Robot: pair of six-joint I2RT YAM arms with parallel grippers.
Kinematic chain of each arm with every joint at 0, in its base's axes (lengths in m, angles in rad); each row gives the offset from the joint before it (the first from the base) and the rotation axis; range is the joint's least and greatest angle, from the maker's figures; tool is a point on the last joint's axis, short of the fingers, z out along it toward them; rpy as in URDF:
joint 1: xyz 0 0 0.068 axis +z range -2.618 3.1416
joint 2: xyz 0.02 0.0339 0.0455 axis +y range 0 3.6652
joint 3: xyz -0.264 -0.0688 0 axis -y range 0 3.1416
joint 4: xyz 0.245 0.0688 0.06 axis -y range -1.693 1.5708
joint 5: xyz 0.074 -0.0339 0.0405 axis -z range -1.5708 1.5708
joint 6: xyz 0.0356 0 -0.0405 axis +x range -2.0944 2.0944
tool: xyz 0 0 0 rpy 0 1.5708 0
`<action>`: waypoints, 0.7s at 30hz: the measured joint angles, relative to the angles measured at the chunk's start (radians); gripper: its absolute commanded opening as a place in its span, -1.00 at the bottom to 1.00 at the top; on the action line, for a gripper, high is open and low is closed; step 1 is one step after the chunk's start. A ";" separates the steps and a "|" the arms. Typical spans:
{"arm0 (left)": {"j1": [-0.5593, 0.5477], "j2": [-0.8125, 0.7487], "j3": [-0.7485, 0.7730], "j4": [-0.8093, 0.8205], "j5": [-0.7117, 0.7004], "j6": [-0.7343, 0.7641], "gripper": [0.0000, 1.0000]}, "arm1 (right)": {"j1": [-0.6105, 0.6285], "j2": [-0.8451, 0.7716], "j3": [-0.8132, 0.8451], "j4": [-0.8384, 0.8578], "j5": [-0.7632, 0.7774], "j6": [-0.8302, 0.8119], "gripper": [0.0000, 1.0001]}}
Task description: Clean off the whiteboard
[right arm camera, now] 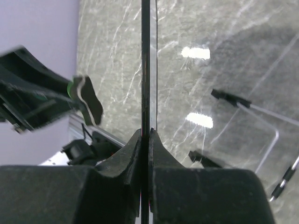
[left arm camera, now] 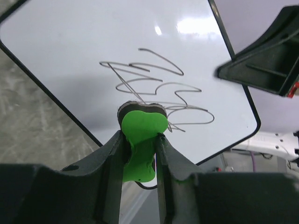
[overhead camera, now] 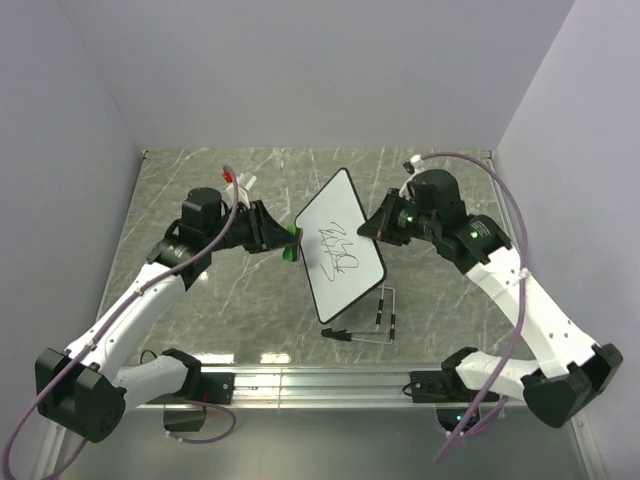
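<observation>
now the right gripper (overhead camera: 378,228) is clamped tight on the thin black rim of the whiteboard (overhead camera: 340,245), holding it tilted up off the marble table (overhead camera: 200,310). black scribbles (left arm camera: 159,91) sit mid-board, unsmudged. over on the other side, the left gripper (left arm camera: 140,140) is pinching the green eraser (left arm camera: 141,126), its dark pad aimed at the lower end of the scribble. from the right wrist view, though, a gap shows between pad and board. a wire stand (overhead camera: 372,322) lies on the table just below the board's near corner.
</observation>
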 measured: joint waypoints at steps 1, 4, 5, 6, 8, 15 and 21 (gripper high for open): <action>-0.019 -0.008 -0.019 0.024 0.005 -0.021 -0.99 | 0.000 -0.019 -0.009 -0.008 0.012 0.018 -1.00; -0.075 -0.014 -0.050 0.060 0.008 -0.058 -0.99 | 0.000 -0.089 -0.059 -0.043 0.063 0.090 -1.00; -0.100 -0.008 -0.051 0.064 0.006 -0.066 -0.99 | 0.000 -0.119 -0.085 -0.064 0.087 0.120 -1.00; -0.122 0.000 -0.051 0.074 0.003 -0.072 -0.99 | 0.000 -0.147 -0.111 -0.081 0.109 0.148 -1.00; -0.173 0.017 -0.051 0.092 -0.010 -0.079 -0.99 | 0.000 -0.198 -0.164 -0.123 0.160 0.208 -1.00; -0.260 0.088 -0.043 0.100 -0.065 -0.091 -0.99 | 0.000 -0.357 -0.356 -0.227 0.289 0.365 -1.00; -0.271 0.118 -0.041 0.101 -0.090 -0.090 -0.99 | 0.001 -0.425 -0.462 -0.179 0.309 0.438 -1.00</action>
